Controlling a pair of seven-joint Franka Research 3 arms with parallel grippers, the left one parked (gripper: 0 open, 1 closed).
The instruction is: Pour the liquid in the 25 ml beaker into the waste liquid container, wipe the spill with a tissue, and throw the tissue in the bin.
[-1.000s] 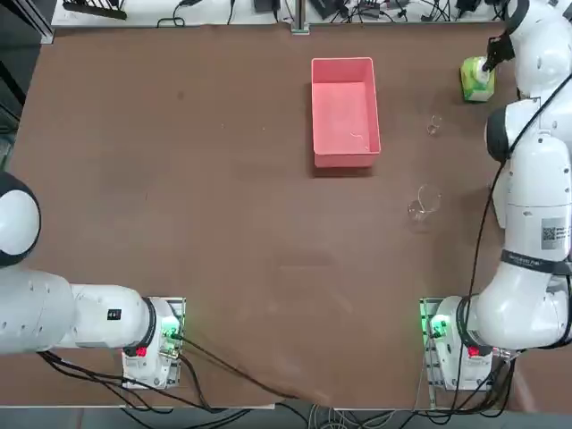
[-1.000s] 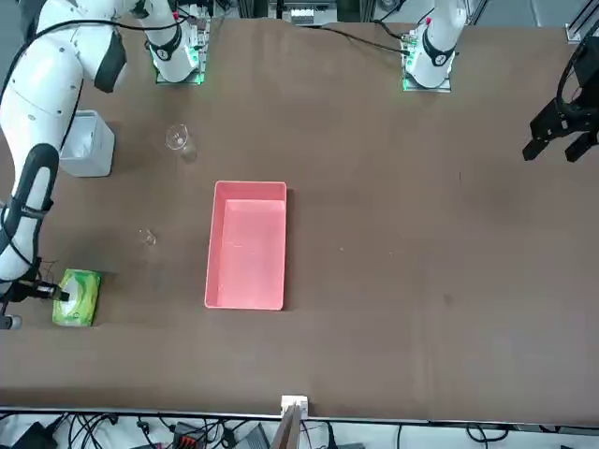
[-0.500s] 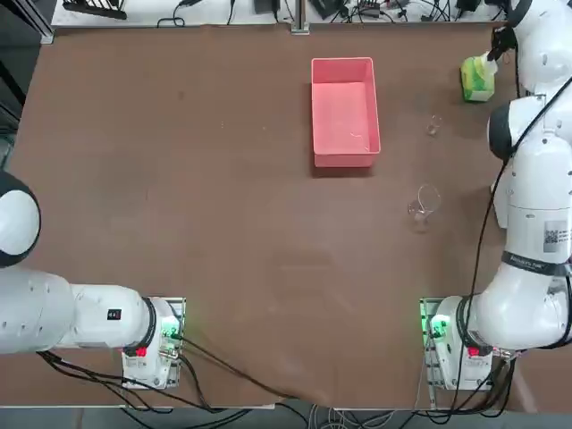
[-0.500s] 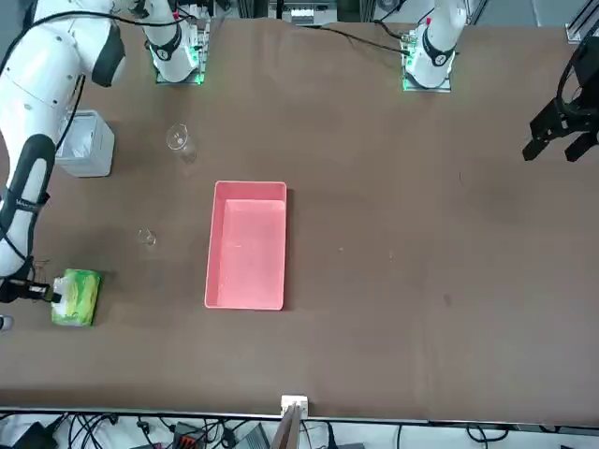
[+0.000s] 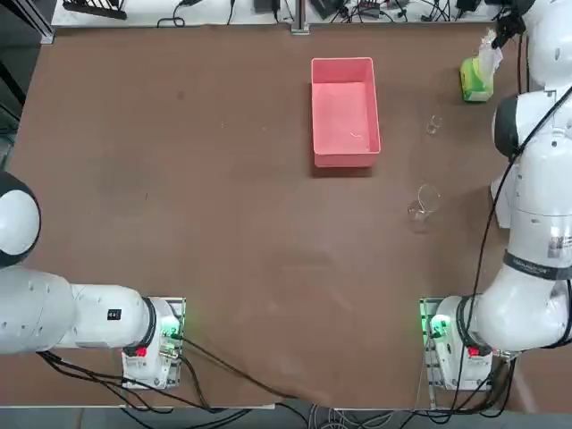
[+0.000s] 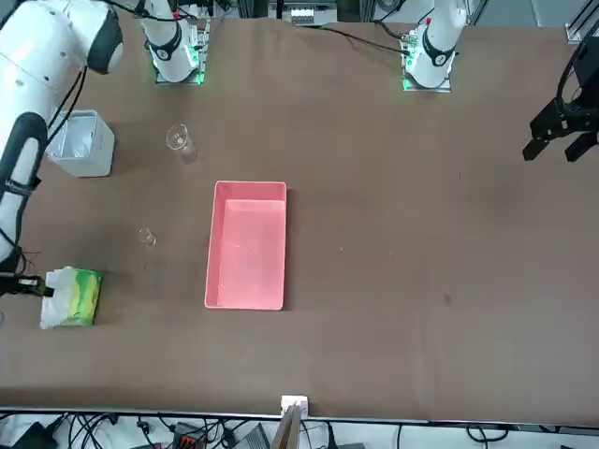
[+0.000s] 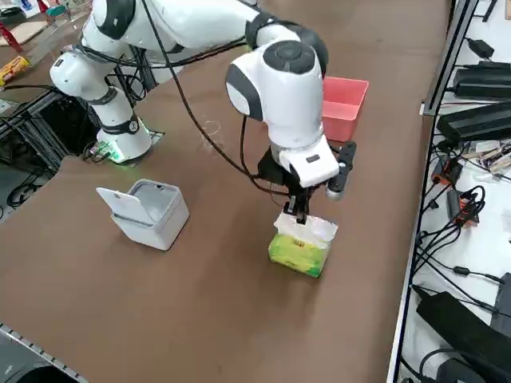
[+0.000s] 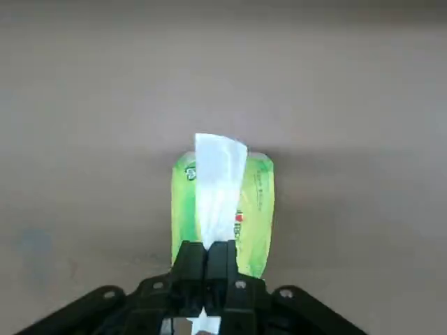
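Note:
My right gripper is shut on a white tissue that stretches up out of the green tissue pack. The pack lies at the table's far right corner, and the gripper hangs just above it with the tissue drawn taut. The 25 ml beaker stands upright between the pack and the pink waste liquid container. The pale grey bin sits near the table's right edge with its lid open.
A larger clear glass beaker stands nearer the robot than the small one. Cables and equipment lie beyond the far table edge. Broad bare brown tabletop stretches left of the pink tray.
The right gripper has risen and pulled away from the green pack, staying shut. A white tissue now stands drawn out of the pack's top.

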